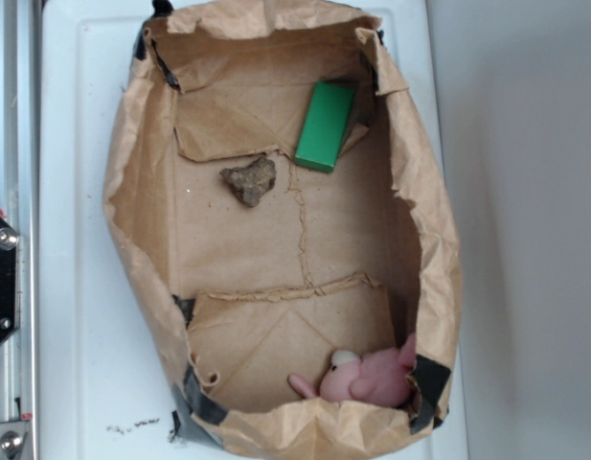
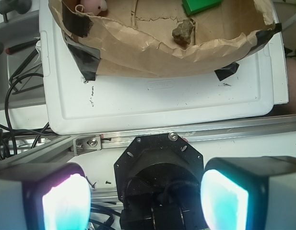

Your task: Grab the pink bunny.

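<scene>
The bunny [image 1: 367, 379] is lying in a corner of the paper bag [image 1: 132, 201], pressed against the bag's wall. Its body is stretching along that short wall, white snout pointing into the bag. In the wrist view the bunny [image 2: 91, 5] is sitting far ahead of the fingers [image 2: 144, 196] and off to their left, well apart from them. The fingers are standing wide open and holding nothing, waiting outside the bag beside the white tray [image 2: 157, 103]. A rock [image 2: 182, 32] and a green block [image 2: 199, 5] are lying ahead and to the right. The fingers probably need to go forward, left, then down.
</scene>
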{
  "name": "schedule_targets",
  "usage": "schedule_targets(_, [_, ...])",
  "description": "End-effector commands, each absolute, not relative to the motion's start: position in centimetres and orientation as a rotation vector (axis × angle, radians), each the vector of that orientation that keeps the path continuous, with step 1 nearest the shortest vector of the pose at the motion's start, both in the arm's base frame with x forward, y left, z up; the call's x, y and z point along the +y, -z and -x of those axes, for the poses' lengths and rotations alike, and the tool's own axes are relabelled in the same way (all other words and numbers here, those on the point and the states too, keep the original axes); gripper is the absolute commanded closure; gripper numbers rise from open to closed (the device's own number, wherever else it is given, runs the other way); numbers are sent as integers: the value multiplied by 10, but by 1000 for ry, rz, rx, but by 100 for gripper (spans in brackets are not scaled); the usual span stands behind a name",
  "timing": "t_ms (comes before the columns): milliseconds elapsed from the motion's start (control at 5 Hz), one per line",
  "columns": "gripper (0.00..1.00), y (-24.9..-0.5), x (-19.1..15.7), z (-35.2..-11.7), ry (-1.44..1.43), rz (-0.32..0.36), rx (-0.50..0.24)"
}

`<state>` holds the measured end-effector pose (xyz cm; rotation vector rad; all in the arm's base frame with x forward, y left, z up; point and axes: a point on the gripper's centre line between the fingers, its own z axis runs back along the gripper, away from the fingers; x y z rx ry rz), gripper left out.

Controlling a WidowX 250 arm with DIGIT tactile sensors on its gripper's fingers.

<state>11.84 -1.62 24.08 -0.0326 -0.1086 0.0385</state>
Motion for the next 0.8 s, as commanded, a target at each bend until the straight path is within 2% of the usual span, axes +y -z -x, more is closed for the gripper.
schedule_targets(0, [0, -241, -16, -118, -39, 33, -109])
schedule_targets(200, [0, -241, -17, -168, -68, 1, -175])
schedule_targets(400, [0, -237, -15, -193, -90, -22, -199])
schedule_targets(600, [0, -219, -8, -220, -83, -28, -227])
